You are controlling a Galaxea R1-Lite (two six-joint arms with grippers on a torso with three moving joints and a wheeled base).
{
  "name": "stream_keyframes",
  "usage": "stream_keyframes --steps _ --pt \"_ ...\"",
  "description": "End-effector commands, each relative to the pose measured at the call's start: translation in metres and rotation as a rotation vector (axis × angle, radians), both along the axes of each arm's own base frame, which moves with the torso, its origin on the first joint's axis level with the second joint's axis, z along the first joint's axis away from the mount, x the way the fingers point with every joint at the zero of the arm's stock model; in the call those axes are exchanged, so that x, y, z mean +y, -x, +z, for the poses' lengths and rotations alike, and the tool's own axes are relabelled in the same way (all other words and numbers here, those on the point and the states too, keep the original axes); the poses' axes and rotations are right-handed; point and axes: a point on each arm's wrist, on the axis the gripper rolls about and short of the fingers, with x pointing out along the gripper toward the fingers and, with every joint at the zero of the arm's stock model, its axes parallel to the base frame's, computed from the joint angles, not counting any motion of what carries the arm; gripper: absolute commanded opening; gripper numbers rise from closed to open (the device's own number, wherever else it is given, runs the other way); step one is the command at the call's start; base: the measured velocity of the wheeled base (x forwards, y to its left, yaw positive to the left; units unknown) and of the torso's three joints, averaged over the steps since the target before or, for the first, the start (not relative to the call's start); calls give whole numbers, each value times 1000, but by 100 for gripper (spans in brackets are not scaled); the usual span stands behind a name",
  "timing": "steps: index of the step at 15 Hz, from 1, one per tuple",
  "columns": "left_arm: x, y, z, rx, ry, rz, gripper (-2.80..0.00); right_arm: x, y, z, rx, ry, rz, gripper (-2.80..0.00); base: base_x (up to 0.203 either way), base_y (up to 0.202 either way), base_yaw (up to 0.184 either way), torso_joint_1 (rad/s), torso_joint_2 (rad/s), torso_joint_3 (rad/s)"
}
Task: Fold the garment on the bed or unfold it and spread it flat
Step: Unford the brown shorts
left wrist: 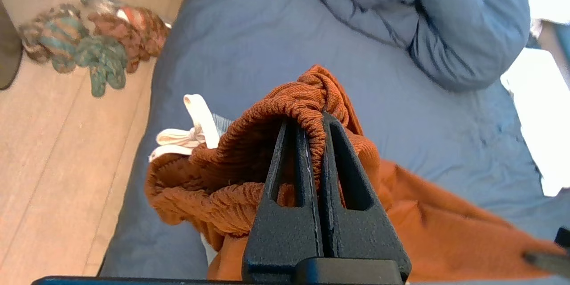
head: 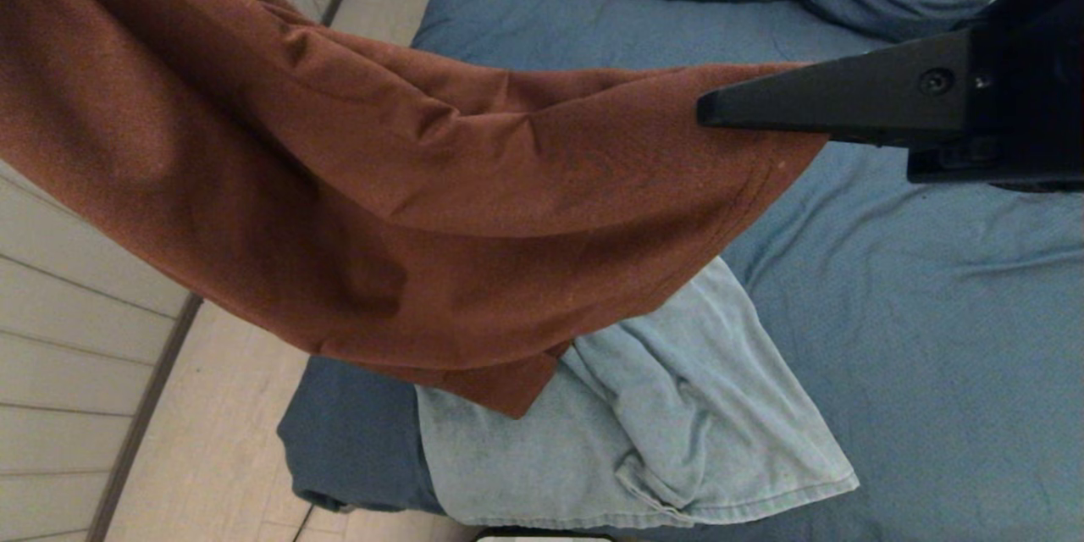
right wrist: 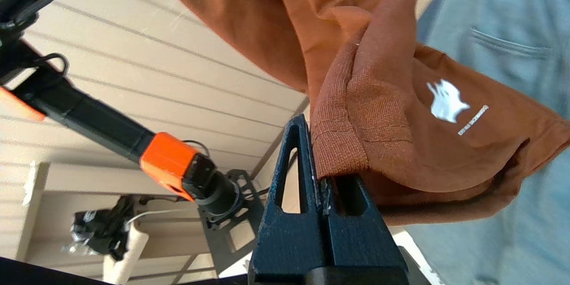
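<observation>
One rust garment point(head: 406, 186) is held aloft by both clamped pincers, left pincer point(left wrist: 314, 118) and right pincer point(head: 707, 112), hiding one pale-blue garment point(head: 677, 423) on the bed point(head: 931, 339).

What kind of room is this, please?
Probably a bedroom: a large bed in slate-blue fabric, a bunched blue duvet at its far end, clothes lying on it, and pale plank flooring beside it.

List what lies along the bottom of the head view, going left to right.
Plank floor → dark blue bed corner → light blue garment → slate-blue bed sheet.
</observation>
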Motion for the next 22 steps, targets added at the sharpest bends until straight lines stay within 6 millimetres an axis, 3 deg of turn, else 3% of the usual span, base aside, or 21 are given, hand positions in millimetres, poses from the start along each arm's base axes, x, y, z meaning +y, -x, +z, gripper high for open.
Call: stream_keyframes --steps 1,9,22 --pt "4 4 3 -16 2 7 -280 18 -6 -1 16 13 35 -280 0 0 0 0 0 0" --pt "19 17 15 -75 2 35 -280 71 -16 0 24 26 137 -280 0 0 0 0 0 0" --pt "35 31 45 -185 -6 104 -280 74 -16 3 19 12 146 -280 0 0 0 0 0 0"
